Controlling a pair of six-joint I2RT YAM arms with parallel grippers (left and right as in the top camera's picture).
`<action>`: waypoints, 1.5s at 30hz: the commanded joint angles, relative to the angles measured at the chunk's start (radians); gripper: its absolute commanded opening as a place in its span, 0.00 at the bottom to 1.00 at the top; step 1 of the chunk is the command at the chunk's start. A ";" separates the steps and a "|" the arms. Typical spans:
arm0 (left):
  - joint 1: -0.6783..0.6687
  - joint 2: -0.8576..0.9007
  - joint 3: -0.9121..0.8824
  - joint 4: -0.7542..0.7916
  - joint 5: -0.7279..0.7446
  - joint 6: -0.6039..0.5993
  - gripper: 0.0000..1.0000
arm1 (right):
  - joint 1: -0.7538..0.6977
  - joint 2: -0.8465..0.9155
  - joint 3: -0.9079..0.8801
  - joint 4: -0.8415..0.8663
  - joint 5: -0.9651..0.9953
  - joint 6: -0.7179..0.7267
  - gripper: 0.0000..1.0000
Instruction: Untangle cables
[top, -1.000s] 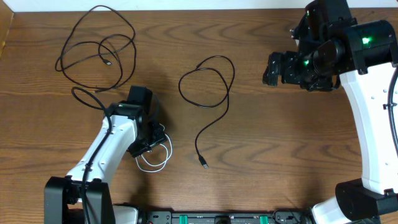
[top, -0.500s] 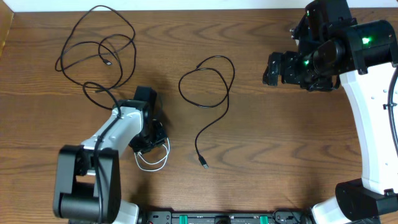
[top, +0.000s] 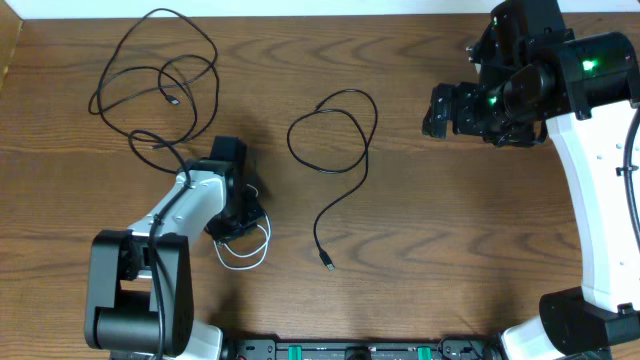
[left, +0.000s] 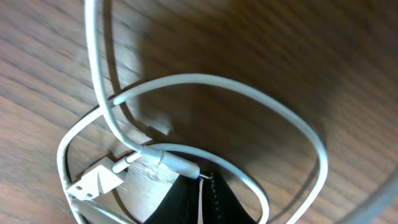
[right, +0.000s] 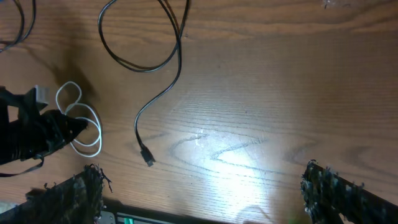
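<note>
The left gripper (top: 240, 222) is pinching, fingers nearly together, the white cable (left: 186, 77) coiled at the table's (top: 450, 250) front left, risking the thin cord slipping free when lifted, while the right gripper (top: 438, 110) is hanging wide open, empty.

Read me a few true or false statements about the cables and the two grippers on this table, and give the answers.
1. The left gripper is shut on the white cable. True.
2. The right gripper holds a black cable. False: the right gripper is open and empty.
3. The two black cables lie crossed over each other. False: the middle black cable and the far-left black cable lie apart.
4. The middle black cable's plug lies free on the table. True.
</note>
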 joint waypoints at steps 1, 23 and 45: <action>0.040 0.003 0.006 0.023 -0.039 0.005 0.10 | 0.005 -0.010 0.002 -0.001 0.004 -0.011 0.99; 0.074 -0.029 0.135 -0.103 0.229 0.062 0.47 | 0.005 -0.010 0.002 -0.001 0.004 -0.011 0.99; -0.030 -0.024 0.011 0.054 -0.042 -0.047 0.44 | 0.005 -0.010 0.002 -0.001 0.004 -0.011 0.99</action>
